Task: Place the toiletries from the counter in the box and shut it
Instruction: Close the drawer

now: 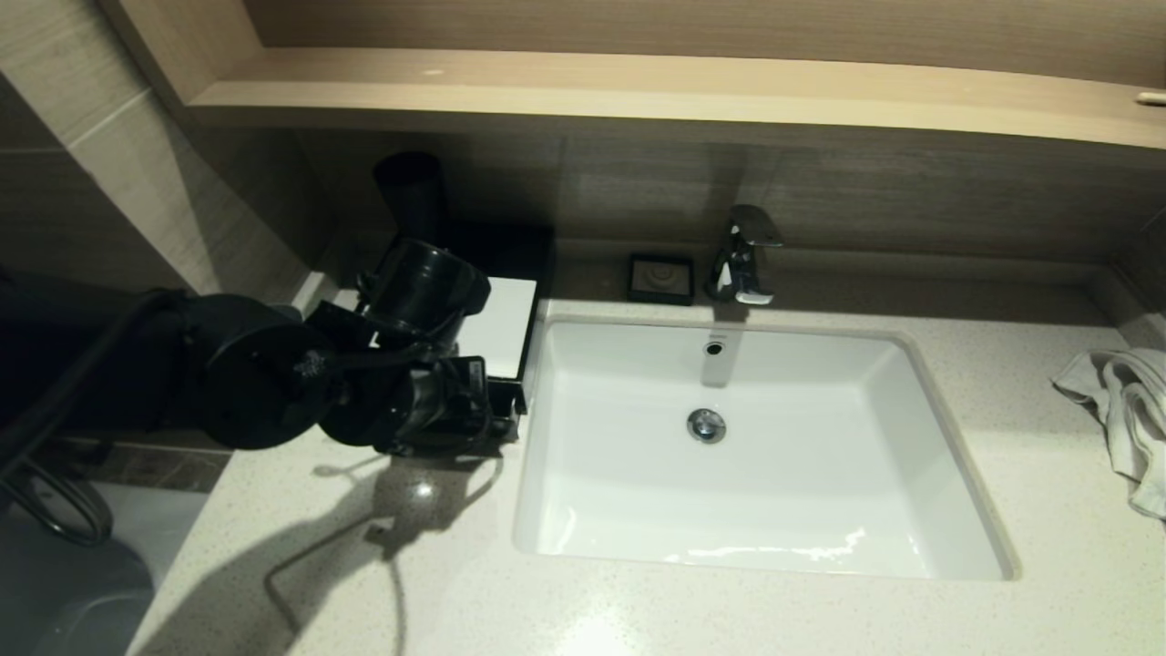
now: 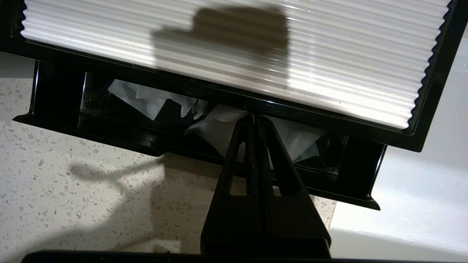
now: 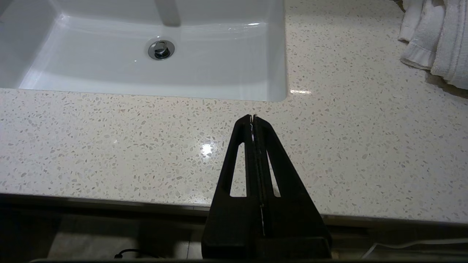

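Observation:
The box (image 1: 499, 330) is black with a white ribbed top and stands on the counter left of the sink. In the left wrist view a black drawer stands partly pulled out from under the top. White toiletry packets (image 2: 139, 98) show in the drawer. My left gripper (image 2: 254, 117) is shut, its tips at the top's front rim; in the head view it (image 1: 506, 410) sits at the box's near edge. My right gripper (image 3: 253, 117) is shut and empty over the counter's front edge, out of the head view.
A white sink (image 1: 911, 437) fills the middle of the counter, with a faucet (image 1: 742, 255) and a black soap dish (image 1: 661, 278) behind it. A black cup (image 1: 410, 191) stands behind the box. A white towel (image 1: 1125, 410) lies at the right. A wooden shelf (image 1: 638, 87) overhangs.

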### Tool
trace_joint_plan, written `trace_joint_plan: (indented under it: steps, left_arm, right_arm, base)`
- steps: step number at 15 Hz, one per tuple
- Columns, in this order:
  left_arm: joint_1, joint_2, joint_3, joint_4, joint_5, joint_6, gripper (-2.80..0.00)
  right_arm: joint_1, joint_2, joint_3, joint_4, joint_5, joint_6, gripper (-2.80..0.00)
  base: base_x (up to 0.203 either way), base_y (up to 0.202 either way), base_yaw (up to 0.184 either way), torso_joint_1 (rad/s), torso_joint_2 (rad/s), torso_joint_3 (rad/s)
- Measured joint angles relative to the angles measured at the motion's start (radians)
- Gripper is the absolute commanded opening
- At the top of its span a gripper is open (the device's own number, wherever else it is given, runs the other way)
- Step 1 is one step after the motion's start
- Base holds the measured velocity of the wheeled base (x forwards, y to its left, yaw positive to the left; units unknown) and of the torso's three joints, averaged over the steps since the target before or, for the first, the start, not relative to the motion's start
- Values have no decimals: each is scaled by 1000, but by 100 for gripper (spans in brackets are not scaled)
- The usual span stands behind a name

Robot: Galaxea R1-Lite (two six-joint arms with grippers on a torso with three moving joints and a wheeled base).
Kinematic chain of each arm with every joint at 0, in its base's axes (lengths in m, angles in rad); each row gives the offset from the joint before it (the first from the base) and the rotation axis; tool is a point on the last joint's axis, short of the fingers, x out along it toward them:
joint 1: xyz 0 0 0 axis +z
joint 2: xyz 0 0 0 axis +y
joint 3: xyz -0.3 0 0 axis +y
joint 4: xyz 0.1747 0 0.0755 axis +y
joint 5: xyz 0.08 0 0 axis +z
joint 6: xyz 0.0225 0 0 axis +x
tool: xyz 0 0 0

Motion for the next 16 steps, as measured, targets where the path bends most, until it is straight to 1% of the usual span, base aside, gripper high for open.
trace_joint_plan:
  steps: [7, 16]
  left_arm:
    - [1, 9, 27, -4, 12, -4, -280]
    - [6, 46, 28, -21, 24, -4, -280]
  right_arm:
    - [0, 0, 0, 0, 0, 0, -280]
    - [0, 0, 0, 0, 0, 0, -280]
  base:
    - [0, 0, 0, 0, 0, 0]
    - [0, 0, 0, 0, 0, 0]
